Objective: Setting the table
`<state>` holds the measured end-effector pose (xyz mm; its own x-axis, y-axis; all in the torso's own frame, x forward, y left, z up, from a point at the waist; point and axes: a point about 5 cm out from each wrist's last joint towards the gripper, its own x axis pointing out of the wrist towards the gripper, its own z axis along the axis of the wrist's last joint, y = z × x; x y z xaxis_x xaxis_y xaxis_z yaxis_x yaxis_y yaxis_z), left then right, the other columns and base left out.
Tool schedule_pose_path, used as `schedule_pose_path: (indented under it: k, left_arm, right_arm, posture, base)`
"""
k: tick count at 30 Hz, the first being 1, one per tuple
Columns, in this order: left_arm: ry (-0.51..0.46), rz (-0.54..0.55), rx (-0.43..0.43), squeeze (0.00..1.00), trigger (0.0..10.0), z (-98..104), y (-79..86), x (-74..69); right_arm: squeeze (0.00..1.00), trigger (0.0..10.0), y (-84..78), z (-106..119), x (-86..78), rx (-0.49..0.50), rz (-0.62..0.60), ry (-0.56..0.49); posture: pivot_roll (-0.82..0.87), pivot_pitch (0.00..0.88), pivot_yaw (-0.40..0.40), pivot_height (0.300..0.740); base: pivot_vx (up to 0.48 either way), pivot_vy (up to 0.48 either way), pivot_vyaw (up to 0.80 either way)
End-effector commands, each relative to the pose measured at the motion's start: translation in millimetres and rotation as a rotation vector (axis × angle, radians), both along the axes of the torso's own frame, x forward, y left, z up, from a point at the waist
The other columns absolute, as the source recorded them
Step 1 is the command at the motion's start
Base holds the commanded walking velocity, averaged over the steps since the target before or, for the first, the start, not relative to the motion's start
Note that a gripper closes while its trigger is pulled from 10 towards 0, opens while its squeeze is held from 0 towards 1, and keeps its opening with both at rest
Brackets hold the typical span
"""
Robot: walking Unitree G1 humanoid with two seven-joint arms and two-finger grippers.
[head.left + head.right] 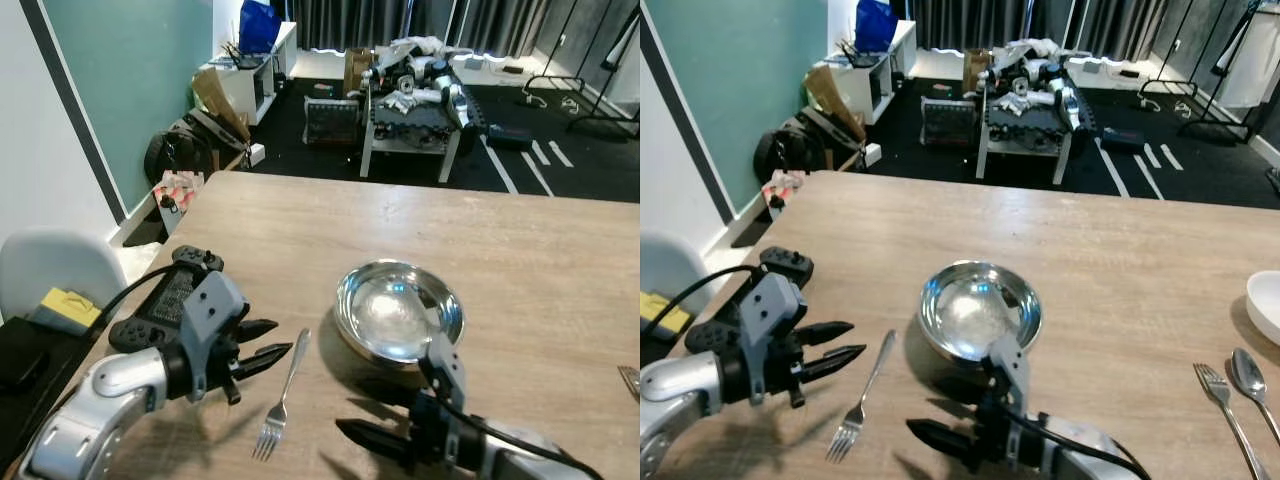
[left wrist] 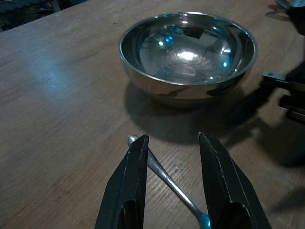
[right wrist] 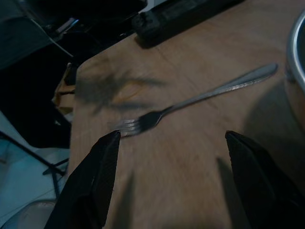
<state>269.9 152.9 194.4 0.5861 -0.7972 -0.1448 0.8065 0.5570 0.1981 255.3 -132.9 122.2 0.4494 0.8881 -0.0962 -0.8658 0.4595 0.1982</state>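
Fork point(image 1: 282, 395) first: it lies flat on the wooden table point(image 1: 520, 270), tines toward you and handle pointing away, just to the left of the steel bowl point(image 1: 399, 310). The bowl stands upright near the table's middle and holds nothing.

Your left gripper point(image 1: 262, 347) hovers just left of the fork's handle, fingers pointing at it. Its jaws are parted and hold nothing; the left wrist view shows the handle end lying between the two black fingers point(image 2: 133, 181), with the bowl beyond. Whether the fingers touch the table you cannot tell.

Your right gripper point(image 1: 940, 436) sits low in front of the bowl, pointing left toward the fork. Its jaws are spread wide and empty, and the fork lies well ahead of them in the right wrist view.

A black game controller point(image 1: 165, 300) rests by the table's left edge. At the far right lie a second fork point(image 1: 1230, 410), a spoon point(image 1: 1252, 385) and a white dish point(image 1: 1266, 305).
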Motion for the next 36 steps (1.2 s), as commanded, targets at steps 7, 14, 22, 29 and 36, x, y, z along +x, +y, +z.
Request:
schedule_pose_path:
  k: [7, 14, 22, 29, 36]
  left_arm:
    - [0.011, -0.026, 0.020, 0.00, 10.0, 2, 6.0, -4.9]
    - [0.022, -0.039, 0.010, 0.00, 10.0, 4, 5.5, -6.6]
    - [0.022, -0.039, 0.003, 0.00, 10.0, 6, 4.9, -6.3]
    - [0.021, -0.032, -0.004, 0.00, 10.0, 5, 3.0, -7.5]
    - [0.007, -0.023, -0.020, 0.00, 10.0, 5, -5.7, -8.0]
  right_arm:
    - [0.00, 10.0, 17.1, -6, 16.0, 0.016, -0.095, -0.016]
    - [0.00, 10.0, 29.0, -5, 29.3, 0.043, -0.139, -0.042]
    - [0.00, 10.0, 39.1, -2, 47.7, 0.033, -0.206, -0.096]
    - [0.00, 10.0, 29.1, 0, 48.9, 0.041, -0.259, -0.120]
    - [0.00, 10.0, 5.5, 14, 11.4, 0.009, -0.137, -0.162]
  posture:
    - [0.07, 0.067, 0.090, 0.740]
    - [0.07, 0.067, 0.090, 0.740]
    - [0.07, 0.067, 0.093, 0.740]
    - [0.07, 0.070, 0.090, 0.740]
    - [0.06, 0.077, 0.087, 0.740]
  base:
    - [0.000, 0.000, 0.00]
    - [0.000, 0.000, 0.00]
    - [0.000, 0.000, 0.00]
    - [0.000, 0.000, 0.00]
    - [0.000, 0.000, 0.00]
